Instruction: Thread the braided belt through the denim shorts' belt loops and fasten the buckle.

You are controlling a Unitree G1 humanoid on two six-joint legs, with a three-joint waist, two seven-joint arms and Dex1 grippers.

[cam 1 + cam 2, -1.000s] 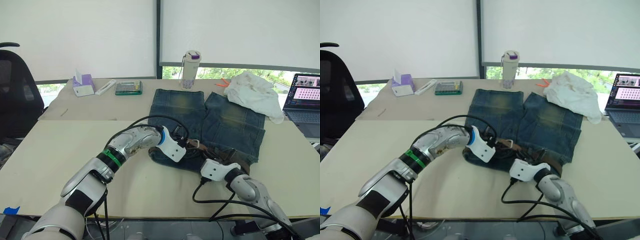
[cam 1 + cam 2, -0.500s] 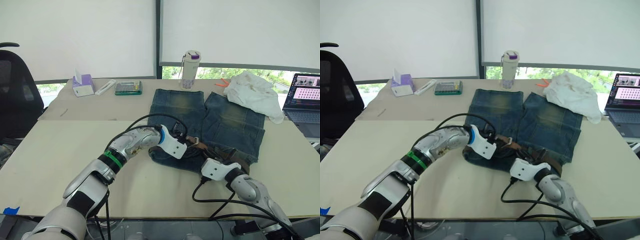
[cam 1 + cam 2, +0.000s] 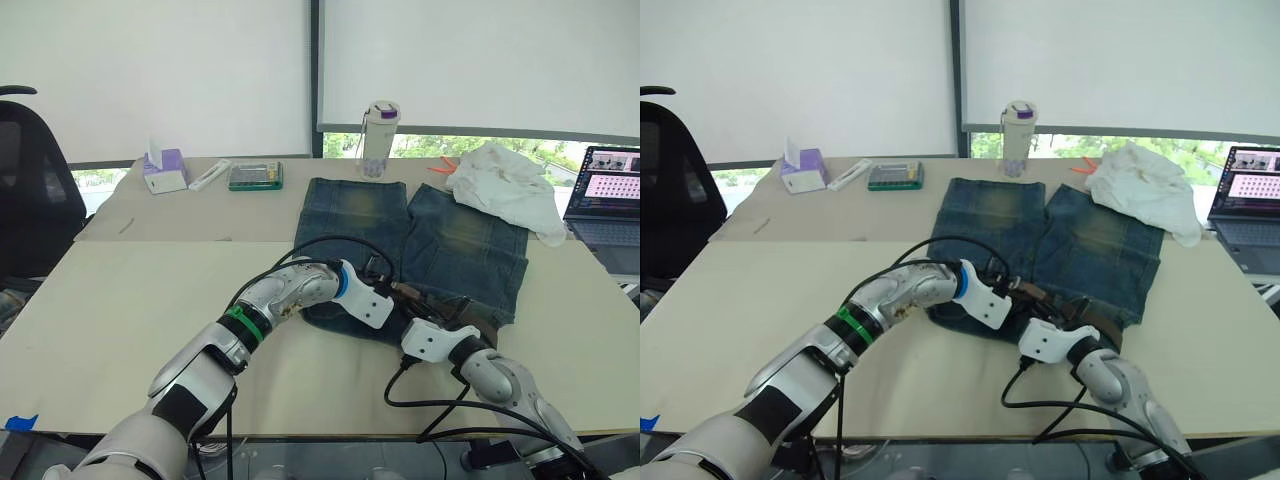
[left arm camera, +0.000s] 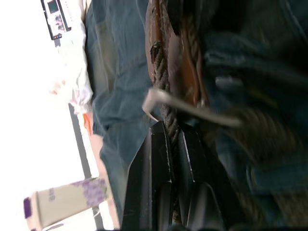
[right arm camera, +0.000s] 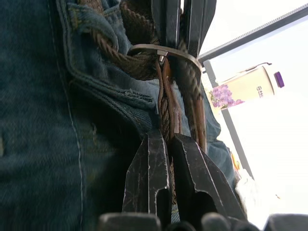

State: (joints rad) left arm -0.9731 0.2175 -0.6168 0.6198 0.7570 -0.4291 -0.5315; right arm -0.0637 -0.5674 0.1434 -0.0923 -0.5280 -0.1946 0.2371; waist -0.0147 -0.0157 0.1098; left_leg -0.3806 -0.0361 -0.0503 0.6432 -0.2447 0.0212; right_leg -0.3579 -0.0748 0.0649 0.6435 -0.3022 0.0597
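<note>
The denim shorts (image 3: 440, 240) lie flat on the table, waistband toward me. The braided belt (image 3: 432, 298) runs along that waistband. My left gripper (image 3: 396, 296) sits at the waistband's middle, its black fingers (image 4: 159, 159) shut on the braided belt (image 4: 163, 91). Right beyond them lies the silver buckle (image 4: 192, 109), its prong across the strap. My right gripper (image 3: 447, 318) is a little to the right, also at the waistband, shut on the belt (image 5: 166, 120) just short of the buckle (image 5: 144, 48). The two grippers face each other, almost touching.
At the back stand a bottle (image 3: 382, 138), a white cloth (image 3: 510, 190), a laptop (image 3: 608, 205), a tissue box (image 3: 165, 170) and a calculator (image 3: 255, 176). A black chair (image 3: 35, 190) is at the far left. A black cable (image 3: 300, 245) arcs over my left arm.
My left gripper has slid to the right along the waistband, closing in on the right gripper. The right arm has stayed where it was.
</note>
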